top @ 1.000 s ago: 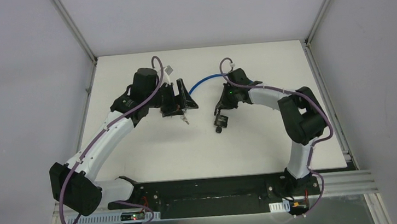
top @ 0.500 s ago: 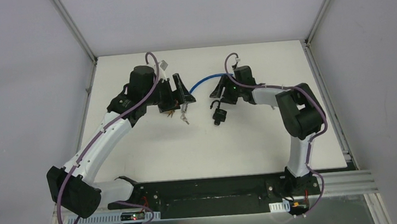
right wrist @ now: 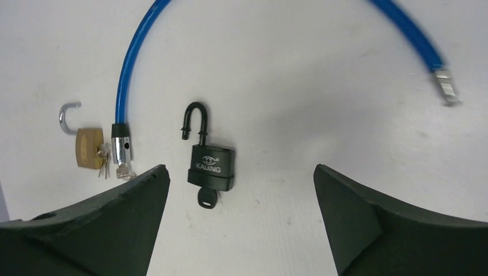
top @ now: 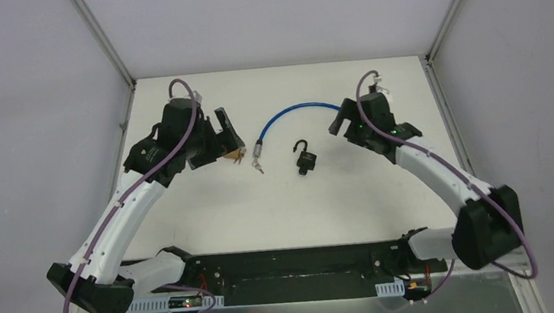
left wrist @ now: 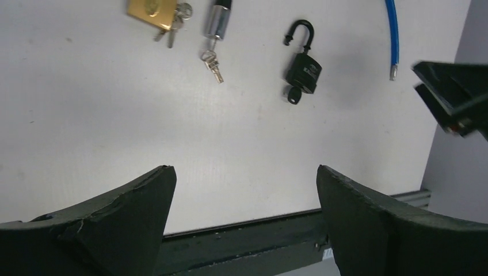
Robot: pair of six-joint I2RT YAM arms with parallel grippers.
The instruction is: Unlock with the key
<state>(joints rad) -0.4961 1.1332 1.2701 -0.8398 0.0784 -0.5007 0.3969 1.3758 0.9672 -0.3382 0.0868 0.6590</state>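
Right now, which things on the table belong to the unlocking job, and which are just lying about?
Job in hand:
- black padlock, shackle swung open
- black-headed key in its keyhole

Probably just lying about:
- brass padlock with a bunch of keys
- blue cable lock with a silver barrel, its far end free

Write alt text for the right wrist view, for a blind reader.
A black padlock lies on the table, shackle open, a key in its base. Left of it sit an open brass padlock with keys and the silver end of a blue cable arcing above. The open right gripper frames the bottom edge.
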